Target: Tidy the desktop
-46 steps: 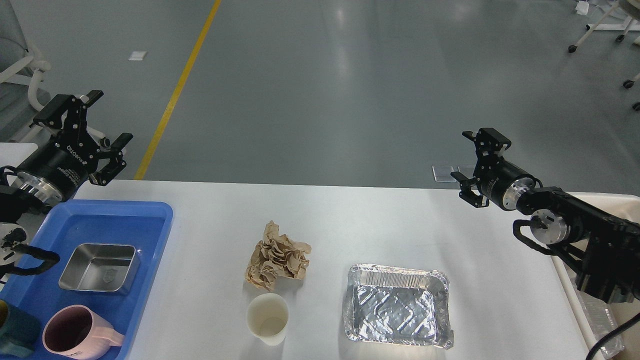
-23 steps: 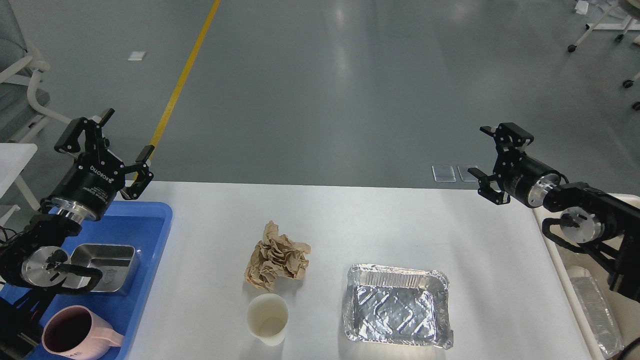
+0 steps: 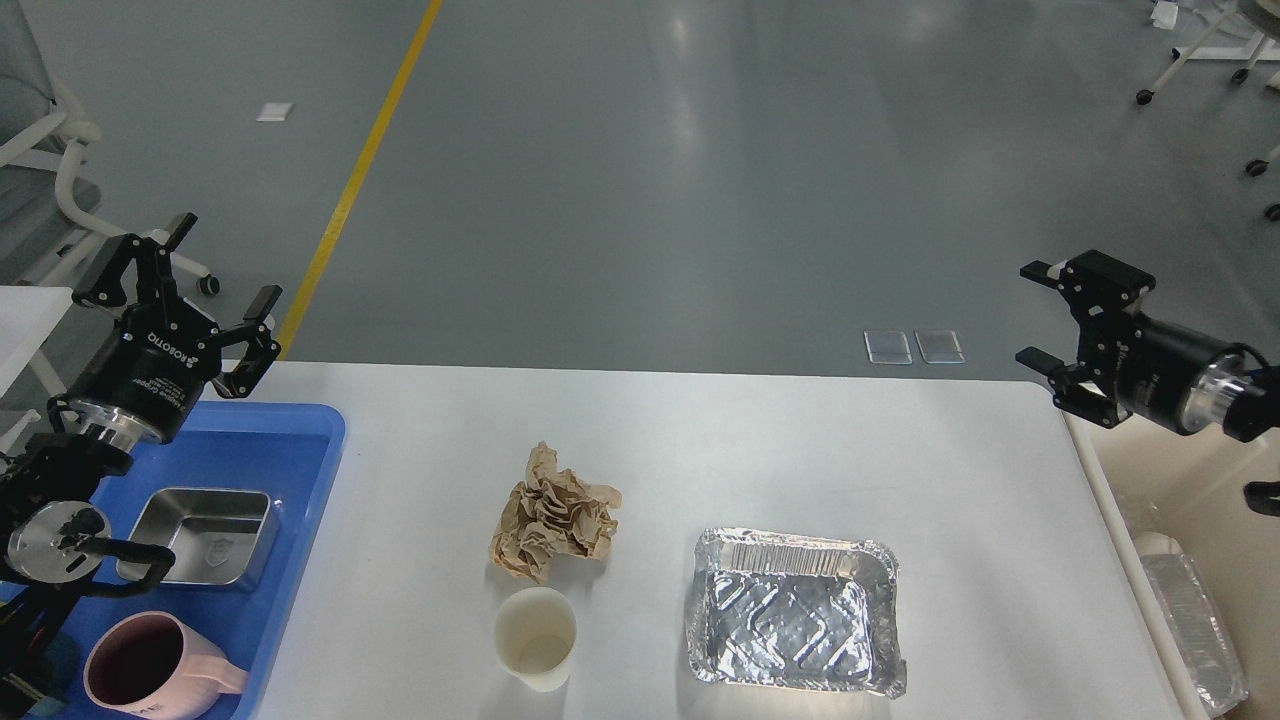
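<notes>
- Left gripper [image 3: 178,283] is seen above the desk's far-left corner, over the far edge of the tray; fingers spread wide, nothing held.
- Blue tray [image 3: 300,450] is set along the desk's left edge, reaching from close to the far edge to the near-left corner.
- Steel box [image 3: 200,535] sits inside the tray, approx. centre, upright & empty; partly hidden by the left arm.
- Pink mug [image 3: 150,668] stands in the tray's near part, by the near-left corner, handle pointed right.
- Desk [image 3: 760,450], white w/ rounded corners, fills the lower half of the view; its far edge runs across the middle, near edge is cut off by the frame.
- Crumpled brown paper [image 3: 553,515] lies on the desk, left of centre, apart from the tray.
- Paper cup [image 3: 535,637] stands upright & empty just nearer than the paper, close to the near edge.
- Foil tray [image 3: 795,610] rests right of the cup, twd. the near edge, empty, rim crinkled.
- Right gripper [image 3: 1040,315] is held above the desk's far-right corner; fingers are parted, nothing between them.
- Cream bin [image 3: 1185,490] stands just beyond the desk's right edge; a clear plastic container [image 3: 1195,620] is seen inside it.
</notes>
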You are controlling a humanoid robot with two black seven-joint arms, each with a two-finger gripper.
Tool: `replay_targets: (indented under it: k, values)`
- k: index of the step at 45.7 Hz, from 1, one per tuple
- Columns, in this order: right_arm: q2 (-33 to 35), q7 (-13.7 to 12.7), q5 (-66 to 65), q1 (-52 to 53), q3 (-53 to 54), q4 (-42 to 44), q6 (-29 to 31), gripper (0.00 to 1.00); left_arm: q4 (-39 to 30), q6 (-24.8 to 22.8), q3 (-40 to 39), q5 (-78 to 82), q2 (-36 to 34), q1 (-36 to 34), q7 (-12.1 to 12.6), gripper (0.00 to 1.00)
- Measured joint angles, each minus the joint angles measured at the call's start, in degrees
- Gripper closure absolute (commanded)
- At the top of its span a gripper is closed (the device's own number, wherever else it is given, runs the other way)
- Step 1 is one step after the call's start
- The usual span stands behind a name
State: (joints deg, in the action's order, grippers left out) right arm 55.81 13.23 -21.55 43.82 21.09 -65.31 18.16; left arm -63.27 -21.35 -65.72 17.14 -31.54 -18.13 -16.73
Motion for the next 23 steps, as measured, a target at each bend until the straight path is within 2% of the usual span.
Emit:
replay_targets:
  k: [11,23]
  values:
    - [16.8,5.2,-10.4,-2.2,-1.9,-12.5,0.9,0.00,-0.1,-0.2,0.3,0.0,0.3,0.0,0.0,0.03]
    - [30.4,5.9,-22.0,-7.0,-2.8,-22.7,1.1,0.00,-0.3,1.5,1.5,0.1,0.4,-0.9,0.7,0.03]
